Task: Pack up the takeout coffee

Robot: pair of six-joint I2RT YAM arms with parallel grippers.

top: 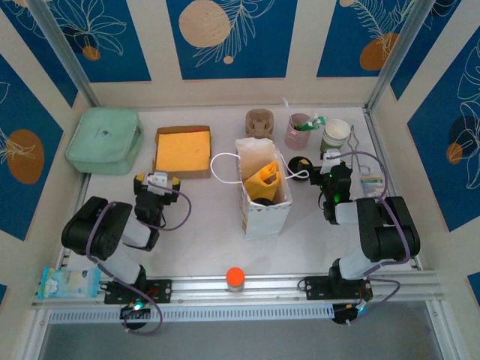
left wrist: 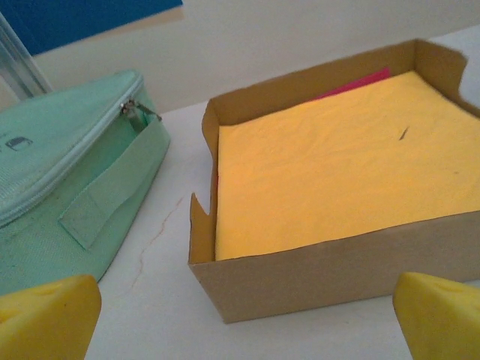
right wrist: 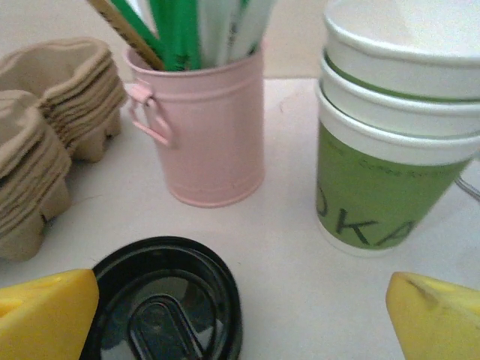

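A loose black cup lid lies on the white bench just right of the white paper bag (top: pixel 264 214), right of centre in the top view. In the right wrist view the lid sits at the lower left of the frame, near the left yellow fingertip.

Right fingers (right wrist: pixel 435 319) are spread wide and hold nothing, with one yellow tip in each lower corner of that view. Beyond them, at upper centre, stands a pink cup (right wrist: pixel 202 135) with green and white straws in it. A stack of green cups (right wrist: pixel 382 172) with white rims fills the upper right. Stacked brown pulp carriers (right wrist: pixel 52 135) lie at the left edge.

Left fingers (left wrist: pixel 45 319) are also spread wide and empty, with their yellow tips at the two lower corners of the left wrist view. Ahead of them, across centre and right, is a shallow cardboard box (left wrist: pixel 337 274) holding a yellow sheet (left wrist: pixel 337 165), with a strip of pink showing at the box's far edge. A mint-green zip case (left wrist: pixel 60 187) lies beside the box on the left, apart from it.

In the top view the bag stands open at centre with something yellow (top: pixel 264 180) inside it. The case and the box are at upper left.
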